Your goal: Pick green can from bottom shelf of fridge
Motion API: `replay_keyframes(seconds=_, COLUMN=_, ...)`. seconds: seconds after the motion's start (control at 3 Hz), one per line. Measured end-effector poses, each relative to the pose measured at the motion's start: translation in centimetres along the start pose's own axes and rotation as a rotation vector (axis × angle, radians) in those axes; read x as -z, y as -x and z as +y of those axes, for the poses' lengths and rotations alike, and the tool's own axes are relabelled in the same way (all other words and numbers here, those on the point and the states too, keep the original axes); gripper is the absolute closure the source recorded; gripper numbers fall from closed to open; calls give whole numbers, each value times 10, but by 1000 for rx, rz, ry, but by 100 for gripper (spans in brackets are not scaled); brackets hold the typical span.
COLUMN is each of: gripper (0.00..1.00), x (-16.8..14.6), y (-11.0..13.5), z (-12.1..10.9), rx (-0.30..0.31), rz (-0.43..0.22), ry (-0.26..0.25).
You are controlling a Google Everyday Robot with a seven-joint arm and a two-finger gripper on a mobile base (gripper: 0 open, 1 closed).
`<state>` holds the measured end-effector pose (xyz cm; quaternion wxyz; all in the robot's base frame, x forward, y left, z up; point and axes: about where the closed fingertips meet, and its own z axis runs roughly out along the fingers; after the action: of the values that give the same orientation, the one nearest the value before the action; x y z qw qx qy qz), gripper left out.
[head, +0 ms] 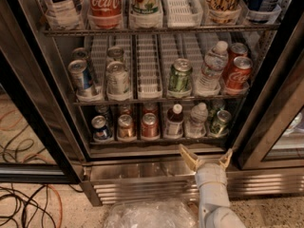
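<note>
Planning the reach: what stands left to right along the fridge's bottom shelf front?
Blue can, copper can, red can, dark bottle, clear plastic bottle, dark green can; tan gripper, open, below the last two.

Bottom shelf [161, 139] of fridge [57, 127], left to right: three cans [126, 126], two bottles [174, 120], last can [221, 122] at far right. Gripper [206, 151] is outside, before and below the shelf rail, under the gap between second bottle and last can, fingers spread, above the base grille [142, 192].

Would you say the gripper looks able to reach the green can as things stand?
Probably yes: the gripper, fingers open, sits just below the bottom shelf, and nothing stands before the green can at its right end. The water bottle beside it leaves little room.
</note>
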<state>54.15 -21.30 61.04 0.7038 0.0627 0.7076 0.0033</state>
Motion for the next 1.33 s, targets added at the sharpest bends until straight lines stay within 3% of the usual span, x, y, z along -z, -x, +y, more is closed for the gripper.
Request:
replay_keyframes(seconds=0.67, gripper=0, x=-34, y=-13, z=-14, rx=27, rz=-60, ry=-45)
replay_keyframes(seconds=1.0, gripper=0, x=-44, y=-17, z=-25, rx=44, rz=-92, ry=-94)
replay_keyframes(seconds=1.33, gripper=0, x=-44, y=-17, z=-25, rx=44, rz=-92, ry=-94)
